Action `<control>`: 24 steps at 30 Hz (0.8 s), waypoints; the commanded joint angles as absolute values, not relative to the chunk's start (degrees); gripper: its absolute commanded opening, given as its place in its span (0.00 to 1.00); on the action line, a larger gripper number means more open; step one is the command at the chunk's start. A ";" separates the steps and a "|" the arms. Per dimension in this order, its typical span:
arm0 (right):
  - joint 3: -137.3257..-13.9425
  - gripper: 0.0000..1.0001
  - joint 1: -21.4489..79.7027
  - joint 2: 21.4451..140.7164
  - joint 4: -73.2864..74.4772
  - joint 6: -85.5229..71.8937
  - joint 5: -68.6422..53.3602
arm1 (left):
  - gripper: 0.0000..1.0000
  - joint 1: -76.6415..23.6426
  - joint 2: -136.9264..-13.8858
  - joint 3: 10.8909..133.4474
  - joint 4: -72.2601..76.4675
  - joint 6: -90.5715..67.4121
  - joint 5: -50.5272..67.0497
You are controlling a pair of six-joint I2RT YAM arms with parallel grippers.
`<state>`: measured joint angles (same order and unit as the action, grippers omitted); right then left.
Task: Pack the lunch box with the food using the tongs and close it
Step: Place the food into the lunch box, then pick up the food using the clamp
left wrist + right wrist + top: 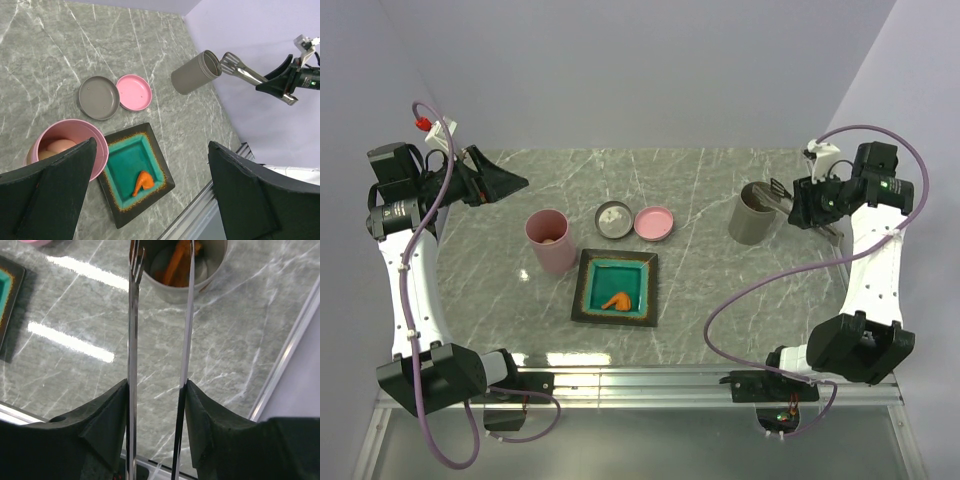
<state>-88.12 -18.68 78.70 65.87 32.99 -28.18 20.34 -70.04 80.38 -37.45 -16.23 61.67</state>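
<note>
The pink lunch box (551,240) stands upright and lidless left of the plate, with pale round food (59,146) inside it. Its pink lid (654,223) lies flat on the table. One orange fried piece (616,300) rests on the teal plate (595,272). My right gripper (801,205) is half open around the silver tongs (132,340), one finger pressing each arm. The spread tong tips hang over the rim of a grey container (175,292) that holds orange pieces (175,265). My left gripper (155,200) hovers wide open and holds nothing, above the lunch box (75,127) and plate (125,160).
A grey lid (613,218) lies beside the pink lid. The grey container (752,213) stands at the right of the marble table. A metal rail (650,378) runs along the near edge. White walls close in the back and sides.
</note>
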 commanded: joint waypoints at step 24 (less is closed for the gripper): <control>-70.94 0.56 23.71 70.31 59.42 23.03 -32.70 | 1.00 20.57 -69.08 82.53 -38.50 -13.89 61.79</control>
<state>-72.93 19.73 71.24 64.05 26.44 -32.40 20.34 -70.04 80.77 -38.72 -15.42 61.58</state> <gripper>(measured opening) 0.563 0.995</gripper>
